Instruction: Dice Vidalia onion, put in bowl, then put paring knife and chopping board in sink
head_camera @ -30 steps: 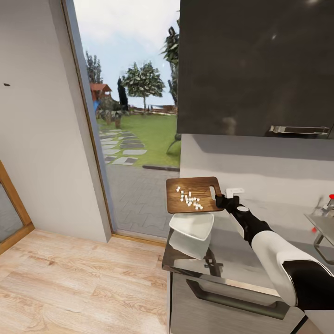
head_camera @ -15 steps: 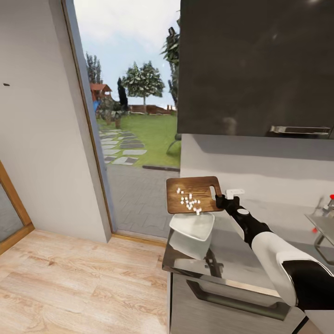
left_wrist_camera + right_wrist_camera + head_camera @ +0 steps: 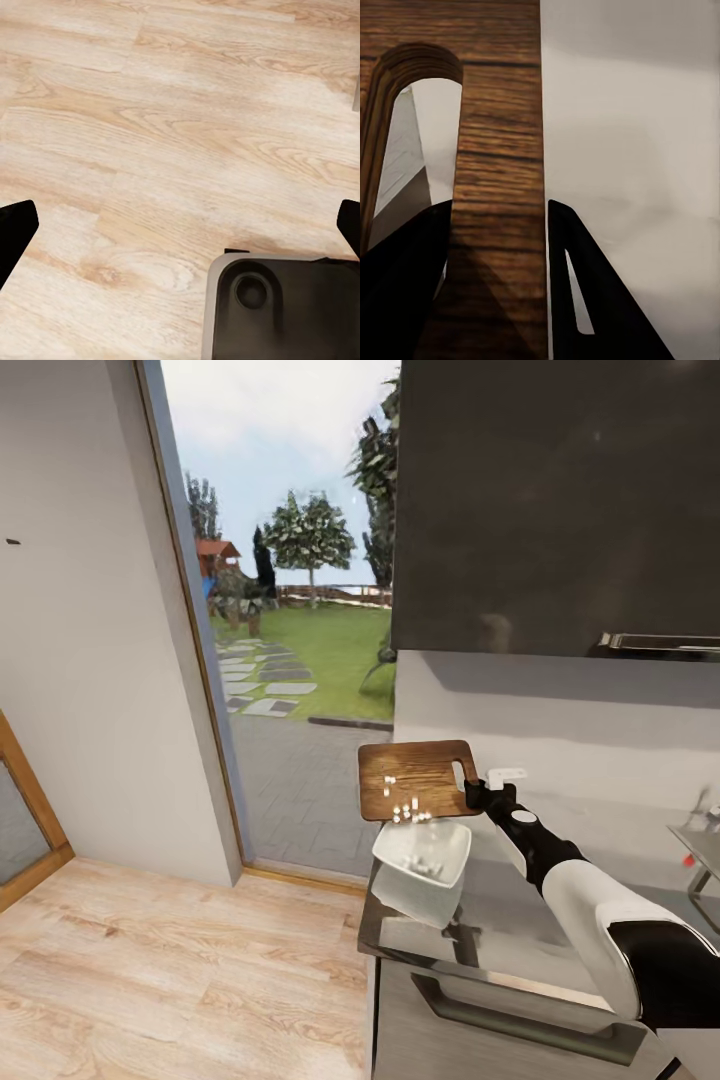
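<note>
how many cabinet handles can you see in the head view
2: one bar handle on the grey cabinet under the countertop, one at the bottom edge of the upper cabinet. More may lie outside the frame.

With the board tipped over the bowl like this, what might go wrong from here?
The bowl sits near the countertop corner, so diced onion sliding off the chopping board could miss it and fall to the floor. The right gripper grips only the board's handle end, so the tilted board might slip.

The right arm (image 3: 600,920) wears glossy white shells with black joints, ending in a black tool (image 3: 478,792).
</note>
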### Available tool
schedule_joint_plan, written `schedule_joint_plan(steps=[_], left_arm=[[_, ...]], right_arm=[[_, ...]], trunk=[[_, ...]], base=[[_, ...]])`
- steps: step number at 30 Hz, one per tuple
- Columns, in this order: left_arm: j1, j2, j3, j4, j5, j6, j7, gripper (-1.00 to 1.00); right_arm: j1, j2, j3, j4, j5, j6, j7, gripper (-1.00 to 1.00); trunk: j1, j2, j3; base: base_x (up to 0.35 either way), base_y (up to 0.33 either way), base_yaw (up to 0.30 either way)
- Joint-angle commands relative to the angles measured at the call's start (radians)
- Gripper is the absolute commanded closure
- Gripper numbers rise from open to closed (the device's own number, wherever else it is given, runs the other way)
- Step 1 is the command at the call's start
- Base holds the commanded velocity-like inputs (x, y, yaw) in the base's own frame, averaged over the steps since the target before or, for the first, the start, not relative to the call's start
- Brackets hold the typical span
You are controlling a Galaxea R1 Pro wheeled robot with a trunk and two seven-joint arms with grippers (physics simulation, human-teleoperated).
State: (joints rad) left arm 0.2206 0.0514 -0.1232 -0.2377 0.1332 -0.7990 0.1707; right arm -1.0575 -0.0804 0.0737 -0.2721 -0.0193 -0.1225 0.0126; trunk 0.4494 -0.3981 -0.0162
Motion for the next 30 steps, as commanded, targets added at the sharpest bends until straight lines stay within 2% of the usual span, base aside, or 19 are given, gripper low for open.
schedule_joint_plan(steps=[1,18,30], left_arm=[[0.0,0.001,-0.009,-0.002,0.01,-0.001,0.003,-1.0],[0.0,0.001,-0.009,-0.002,0.009,-0.002,0.001,-1.0],[0.0,0.001,-0.009,0.0,0.009,-0.001,0.001,-1.0]], right_arm=[[-0.001,-0.001,0.007,0.001,-0.002,-0.003,0.0,1.0],[-0.001,0.001,0.008,0.002,-0.002,-0.006,0.0,1.0],[-0.001,0.001,0.008,0.002,-0.002,-0.006,0.0,1.0]], trunk=[[0.001,-0.002,-0.002],[0.001,-0.002,-0.002],[0.001,-0.002,-0.002]], base=[[0.0,0.0,0.0],[0.032,-0.034,0.0],[0.087,-0.142,0.0]])
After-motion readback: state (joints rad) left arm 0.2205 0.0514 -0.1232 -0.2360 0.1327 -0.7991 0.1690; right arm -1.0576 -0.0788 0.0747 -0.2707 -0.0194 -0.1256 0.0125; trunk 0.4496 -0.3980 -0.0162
